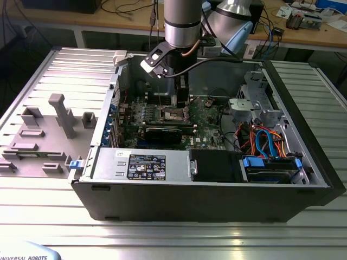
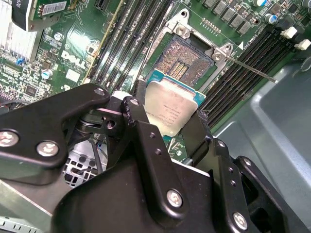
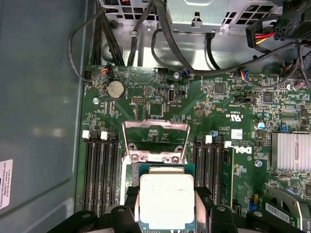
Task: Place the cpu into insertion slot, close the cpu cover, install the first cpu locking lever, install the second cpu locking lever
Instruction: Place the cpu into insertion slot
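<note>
Gripper (image 2: 171, 112) fingers (image 2: 142, 122) are spread just chip-wide, pinching the cpu (image 3: 166, 200) by its edges over the open socket (image 2: 184, 60), seemingly unseated; the cpu cover (image 3: 155, 125) stands raised.

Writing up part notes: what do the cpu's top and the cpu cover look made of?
The cpu top looks like matte silvery-grey metal, evenly dull with faint print. The cpu cover seems thin stamped metal, brighter, catching glare along its frame.

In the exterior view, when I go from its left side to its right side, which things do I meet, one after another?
From the left: grey post → black label → tool → blue cables.
</note>
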`<state>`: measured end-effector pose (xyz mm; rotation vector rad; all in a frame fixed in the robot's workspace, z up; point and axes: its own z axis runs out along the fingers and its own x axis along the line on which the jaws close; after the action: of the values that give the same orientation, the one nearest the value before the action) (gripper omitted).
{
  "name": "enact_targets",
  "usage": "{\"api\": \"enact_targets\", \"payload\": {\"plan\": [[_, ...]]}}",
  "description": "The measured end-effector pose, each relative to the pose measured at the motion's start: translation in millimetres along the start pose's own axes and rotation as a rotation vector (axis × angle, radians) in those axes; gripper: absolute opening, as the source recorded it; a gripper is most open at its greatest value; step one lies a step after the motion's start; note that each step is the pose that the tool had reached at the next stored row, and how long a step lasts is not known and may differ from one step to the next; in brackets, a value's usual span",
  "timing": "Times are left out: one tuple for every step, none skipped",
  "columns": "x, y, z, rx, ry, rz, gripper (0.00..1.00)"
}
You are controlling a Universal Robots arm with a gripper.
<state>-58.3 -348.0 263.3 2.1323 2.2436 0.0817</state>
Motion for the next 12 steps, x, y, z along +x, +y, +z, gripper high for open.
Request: {"api": "enact_targets", "payload": {"plan": [[0.0, 0.0, 0.0, 0.0, -0.0001, 0.0, 0.54], [0.0, 0.0, 0.1, 0.0, -0.0001, 0.0, 0.54], [0.0, 0.0, 0.4, -0.0001, 0.0002, -0.001, 0.54], [0.0, -0.2, 0.9, -0.0003, 0.0005, -0.002, 0.54], [0.1, -0.5, 1.8, -0.0001, 0.0004, -0.005, 0.54], [0.1, -0.8, 3.5, 0.0, 0.0006, -0.008, 0.54], [0.0, -1.7, 5.7, -0.0001, 0.0008, -0.011, 0.54], [0.1, -2.4, 7.3, -0.0001, 0.0008, -0.011, 0.54], [0.2, -3.4, 9.4, 0.0, 0.0007, -0.011, 0.54], [0.5, -4.1, 11.1, 0.0, 0.0008, -0.011, 0.54], [0.8, -4.4, 12.9, 0.0, 0.0007, -0.009, 0.54], [1.1, -4.6, 14.8, 0.0001, 0.0003, -0.003, 0.54]]}}
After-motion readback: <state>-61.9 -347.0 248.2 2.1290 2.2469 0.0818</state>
